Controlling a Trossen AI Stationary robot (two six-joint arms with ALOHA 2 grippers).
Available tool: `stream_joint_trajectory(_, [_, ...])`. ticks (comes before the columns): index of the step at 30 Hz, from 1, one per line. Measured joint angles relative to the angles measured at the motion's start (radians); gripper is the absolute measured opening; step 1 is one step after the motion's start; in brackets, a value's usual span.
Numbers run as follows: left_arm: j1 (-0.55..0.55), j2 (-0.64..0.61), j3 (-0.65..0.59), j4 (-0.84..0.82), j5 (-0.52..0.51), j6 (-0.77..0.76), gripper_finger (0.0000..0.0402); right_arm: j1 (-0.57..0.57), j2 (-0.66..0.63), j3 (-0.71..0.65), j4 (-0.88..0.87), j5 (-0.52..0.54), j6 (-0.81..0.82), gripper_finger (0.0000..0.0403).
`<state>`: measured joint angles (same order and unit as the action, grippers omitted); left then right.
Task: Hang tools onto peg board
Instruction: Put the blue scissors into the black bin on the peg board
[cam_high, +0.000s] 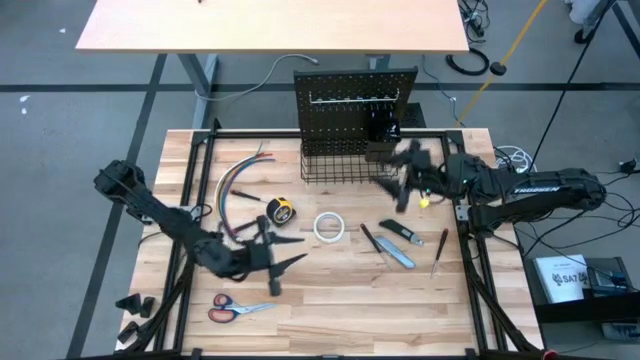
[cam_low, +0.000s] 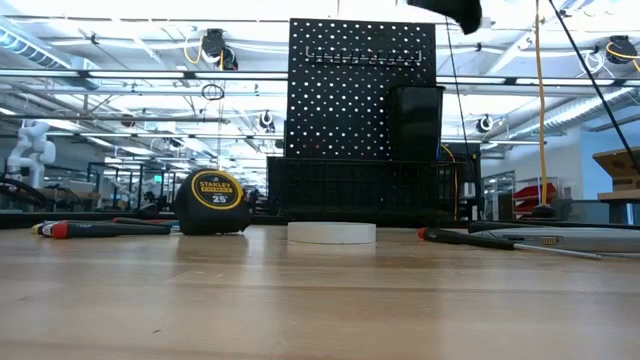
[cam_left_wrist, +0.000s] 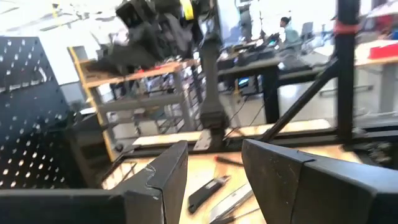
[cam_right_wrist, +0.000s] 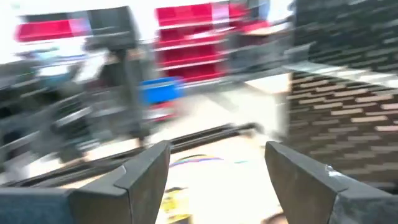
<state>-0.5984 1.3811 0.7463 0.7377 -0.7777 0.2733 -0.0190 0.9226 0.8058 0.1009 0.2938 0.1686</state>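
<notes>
Two end effectors open, empty | scissors (cam_high: 232, 308): high view only | peg board (cam_high: 356, 103) upright

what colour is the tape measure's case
Yellow and black; the tape measure shows best in the low view, left of the peg board.

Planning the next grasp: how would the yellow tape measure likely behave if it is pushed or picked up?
The tape measure stands on edge with a rounded profile, so a push may roll or topple it. It looks chunky and probably heavy for its size. Its smooth casing could slip; gripping across the flat sides seems safer.
</notes>
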Motion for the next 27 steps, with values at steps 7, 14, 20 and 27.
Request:
stream_joint_trajectory(7, [-0.131, -0.054, 0.002, -0.292, -0.107, -0.165, 0.016, 0.167, 0.133, 0.0, -0.006, -0.169, 0.079, 0.0254])
stream_joint_trajectory(14, [-0.204, -0.03, 0.112, -1.01, 0.163, -0.863, 0.016, 0.31, 0.327, 0.0, 0.046, -0.165, 0.082, 0.0254])
stream_joint_trajectory(20, [-0.277, 0.073, 0.139, -1.231, 0.458, -1.141, 0.0159, 0.384, 0.487, 0.0, 0.218, -0.165, 0.082, 0.0254])
stream_joint_trajectory(27, [-0.351, 0.268, 0.138, -1.21, 0.576, -1.157, 0.0159, 0.423, 0.584, 0.0, 0.301, -0.164, 0.111, 0.0254])
